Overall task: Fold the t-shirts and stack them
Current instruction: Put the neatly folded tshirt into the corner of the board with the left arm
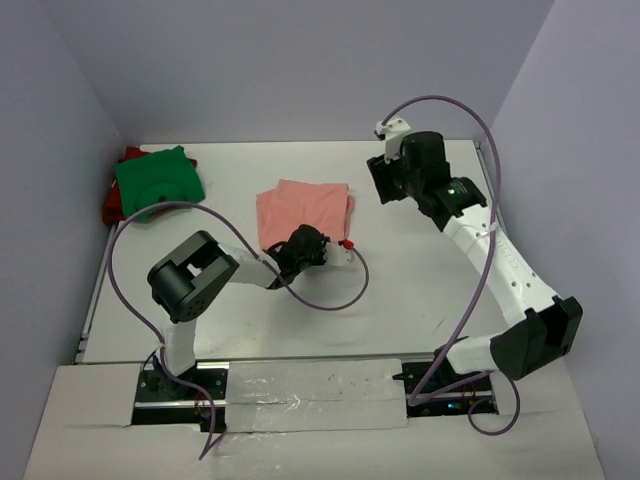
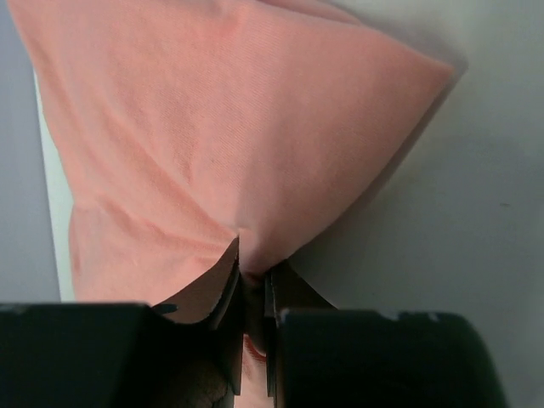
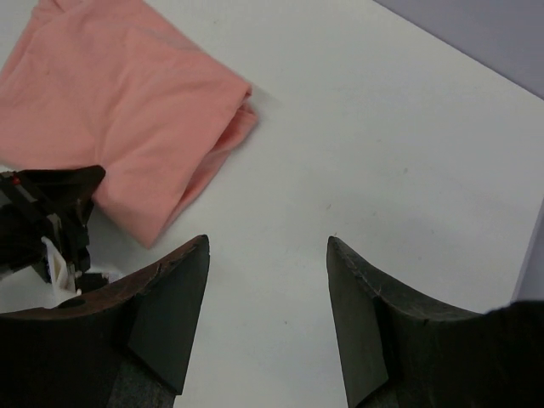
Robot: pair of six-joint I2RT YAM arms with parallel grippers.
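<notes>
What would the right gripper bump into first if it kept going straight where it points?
Probably the bare white table top. The open right gripper aims at bare surface; the folded salmon-pink cloth t-shirt lies off to one side, out of that line.

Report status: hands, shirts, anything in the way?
Left hand shut on salmon-pink shirt, near edge; right hand open, empty, to its right. Green shirt lies on red shirt, far-left corner. Left arm's cable loops between.
</notes>
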